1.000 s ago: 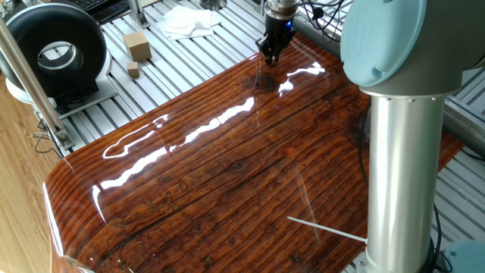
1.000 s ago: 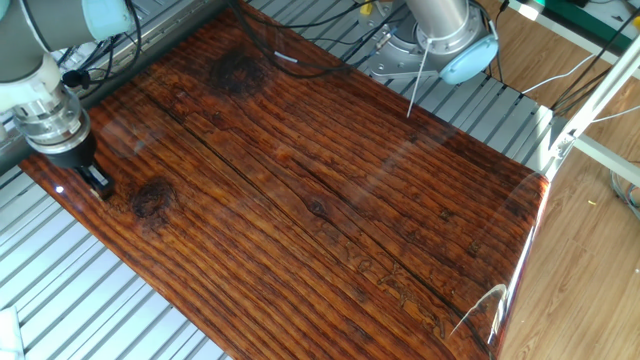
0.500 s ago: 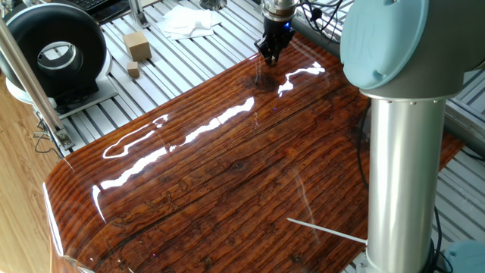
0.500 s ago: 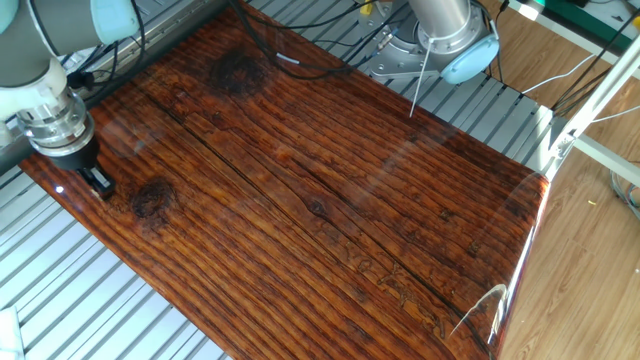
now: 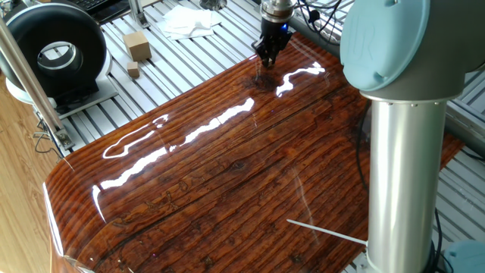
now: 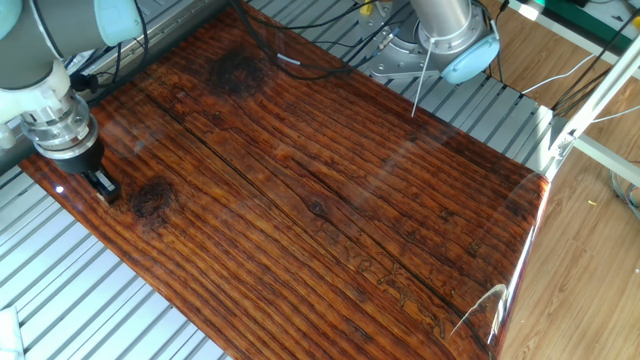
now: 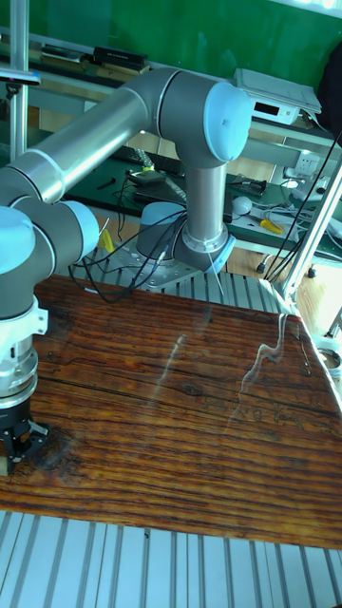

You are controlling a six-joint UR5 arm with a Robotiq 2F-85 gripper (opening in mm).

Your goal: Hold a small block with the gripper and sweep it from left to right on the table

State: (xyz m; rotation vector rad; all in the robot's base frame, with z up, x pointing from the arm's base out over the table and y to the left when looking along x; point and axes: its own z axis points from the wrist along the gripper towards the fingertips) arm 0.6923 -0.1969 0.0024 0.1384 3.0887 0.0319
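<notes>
Small block (image 7: 6, 465) — pinched in claw (image 7: 19, 446), on table (image 7: 190, 427).

The grey and light-blue arm (image 7: 114, 123) reaches out from its base and bends down to a silver cylindrical wrist (image 6: 62, 128). Beneath it the black two-finger pincer (image 6: 102, 186) points straight down, tips drawn close together. A small block sits between the tips.

Two high opposite views, one low frontal, seemingly; all share table (image 6: 330, 190).
</notes>
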